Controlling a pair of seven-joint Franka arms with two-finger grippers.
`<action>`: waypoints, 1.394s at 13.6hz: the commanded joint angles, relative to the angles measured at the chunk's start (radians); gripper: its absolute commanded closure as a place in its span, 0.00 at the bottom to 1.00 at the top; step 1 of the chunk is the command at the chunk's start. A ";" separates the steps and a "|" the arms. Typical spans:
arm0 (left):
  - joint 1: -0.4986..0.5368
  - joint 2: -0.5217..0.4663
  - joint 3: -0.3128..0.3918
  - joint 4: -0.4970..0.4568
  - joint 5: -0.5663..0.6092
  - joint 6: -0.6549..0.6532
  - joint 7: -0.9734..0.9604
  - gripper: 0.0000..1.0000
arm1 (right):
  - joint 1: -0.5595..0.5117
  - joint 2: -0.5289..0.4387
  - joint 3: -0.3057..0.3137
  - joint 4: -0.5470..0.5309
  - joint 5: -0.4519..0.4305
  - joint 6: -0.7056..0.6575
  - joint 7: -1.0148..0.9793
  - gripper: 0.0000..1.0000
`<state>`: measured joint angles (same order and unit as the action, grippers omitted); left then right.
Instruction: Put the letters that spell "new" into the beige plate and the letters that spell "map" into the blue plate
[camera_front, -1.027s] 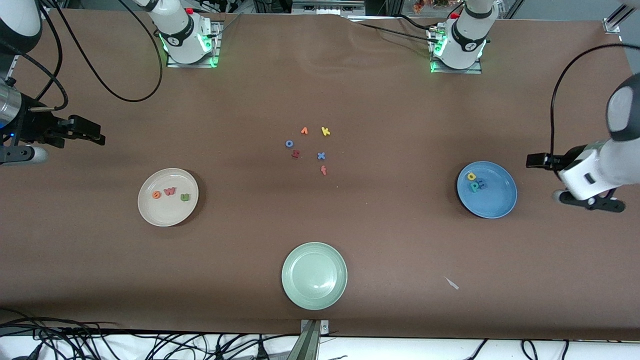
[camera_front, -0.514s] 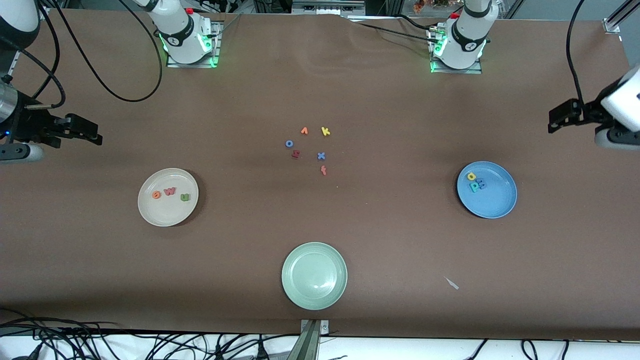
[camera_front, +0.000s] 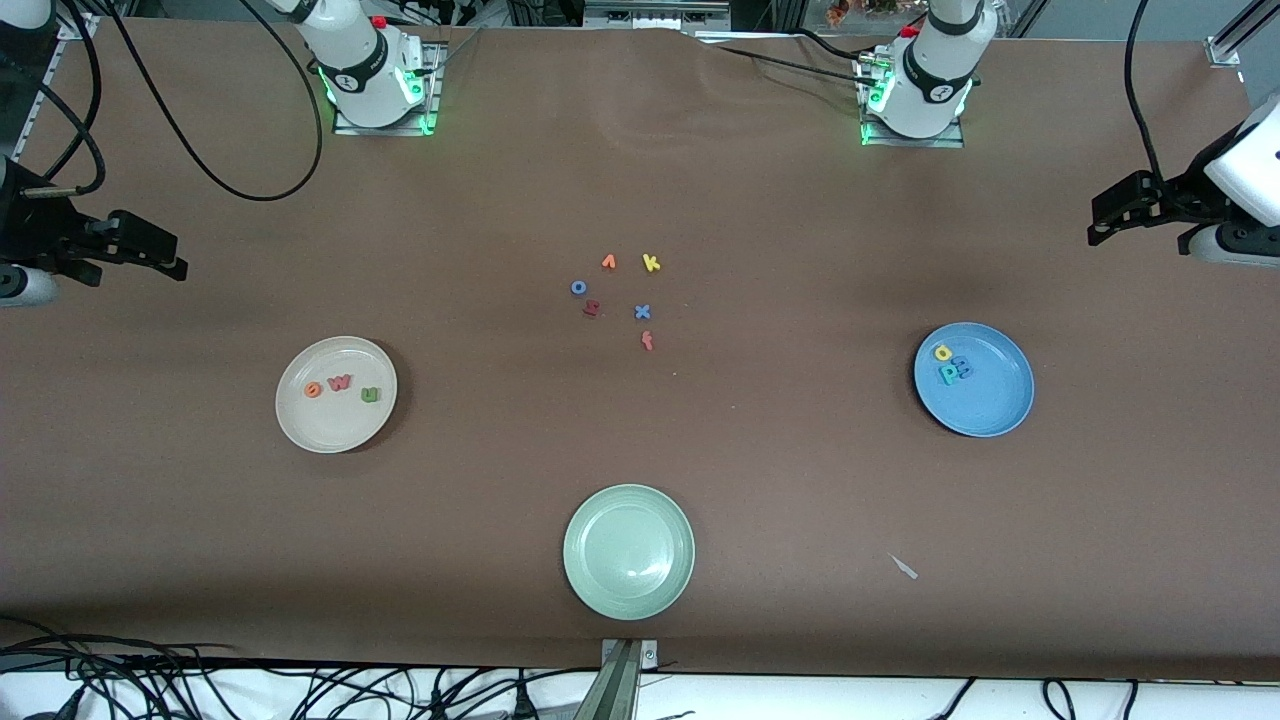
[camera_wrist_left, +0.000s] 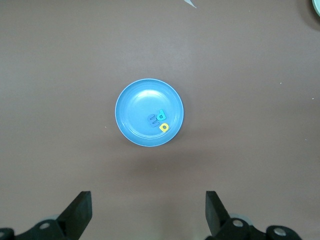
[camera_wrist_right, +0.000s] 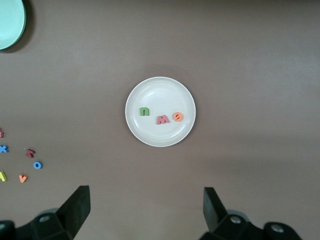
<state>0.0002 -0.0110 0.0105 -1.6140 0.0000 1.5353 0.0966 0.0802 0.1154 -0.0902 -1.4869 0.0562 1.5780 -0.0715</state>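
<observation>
The beige plate (camera_front: 335, 425) holds the orange "e" (camera_front: 313, 390), pink "w" (camera_front: 340, 382) and green "n" (camera_front: 371, 394). The blue plate (camera_front: 995, 400) holds the yellow "a" (camera_front: 942, 352), teal "p" (camera_front: 947, 374) and blue "m" (camera_front: 963, 368), bunched together. My left gripper (camera_front: 1098, 218) hangs open and empty high over bare table at the left arm's end; its wrist view shows the blue plate (camera_wrist_left: 135, 105) ahead of the open gripper (camera_wrist_left: 148, 210). My right gripper (camera_front: 168, 255) is open and empty over the right arm's end, with the beige plate (camera_wrist_right: 160, 92) in its view.
A pale green plate (camera_front: 628, 551) sits near the front edge. Loose letters lie mid-table: orange "v" (camera_front: 608, 262), yellow "k" (camera_front: 651, 263), blue "o" (camera_front: 578, 287), blue "x" (camera_front: 642, 312), red "f" (camera_front: 648, 341). A small white scrap (camera_front: 904, 567) lies beside the green plate.
The left arm has risen and pulled away from beside the blue plate. The right gripper has drawn back a little toward its end of the table. Both stayed open; no letter moved.
</observation>
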 joint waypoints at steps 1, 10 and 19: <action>0.007 -0.020 0.005 -0.018 -0.028 0.017 0.002 0.00 | -0.005 -0.010 0.004 0.007 -0.002 -0.015 0.001 0.00; 0.012 -0.020 0.006 -0.017 -0.015 0.014 0.003 0.00 | -0.005 -0.011 0.015 0.007 -0.007 -0.018 0.002 0.00; 0.026 -0.018 0.000 -0.017 -0.017 0.016 0.003 0.00 | -0.003 -0.011 0.017 0.007 -0.012 -0.019 0.004 0.00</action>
<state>0.0211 -0.0119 0.0140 -1.6157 -0.0006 1.5413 0.0966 0.0809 0.1153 -0.0823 -1.4869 0.0562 1.5778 -0.0715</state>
